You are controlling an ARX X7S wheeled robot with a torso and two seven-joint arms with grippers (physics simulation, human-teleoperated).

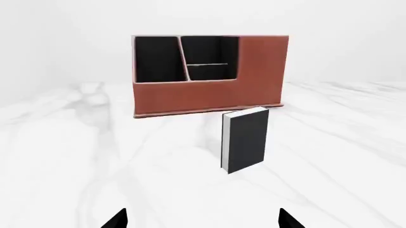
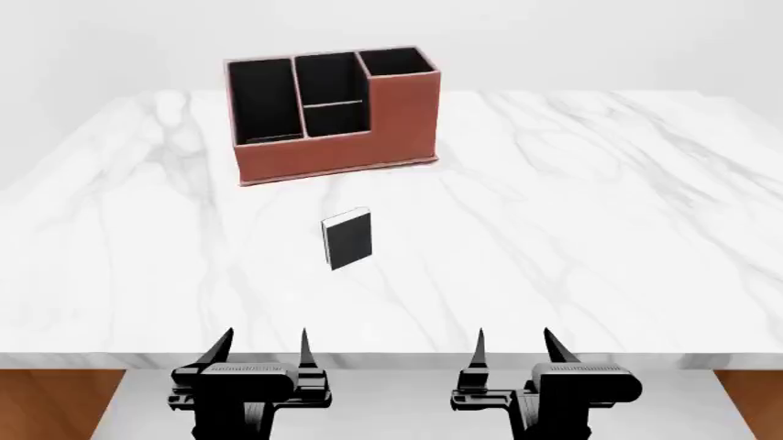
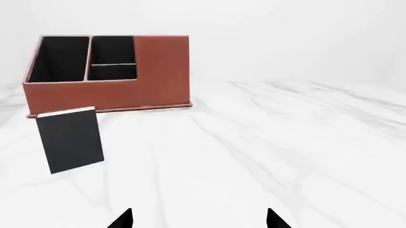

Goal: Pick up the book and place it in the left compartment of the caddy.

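The book (image 2: pixel 347 241) has a black cover and white page edges and stands upright on the white marble table, between the caddy and my grippers. It also shows in the left wrist view (image 1: pixel 246 139) and the right wrist view (image 3: pixel 70 139). The reddish-brown caddy (image 2: pixel 330 154) stands at the far left-centre; its long narrow left compartment (image 2: pixel 264 99) is empty. The caddy shows in both wrist views (image 1: pixel 203 97) (image 3: pixel 108 95). My left gripper (image 2: pixel 262 348) and right gripper (image 2: pixel 514 346) are both open and empty at the table's near edge, well short of the book.
The marble table (image 2: pixel 588 202) stretches wide to the right of the caddy and book. Its near edge (image 2: pixel 391 359) runs just under my grippers. The caddy's taller stepped side (image 2: pixel 404 92) is at its right end.
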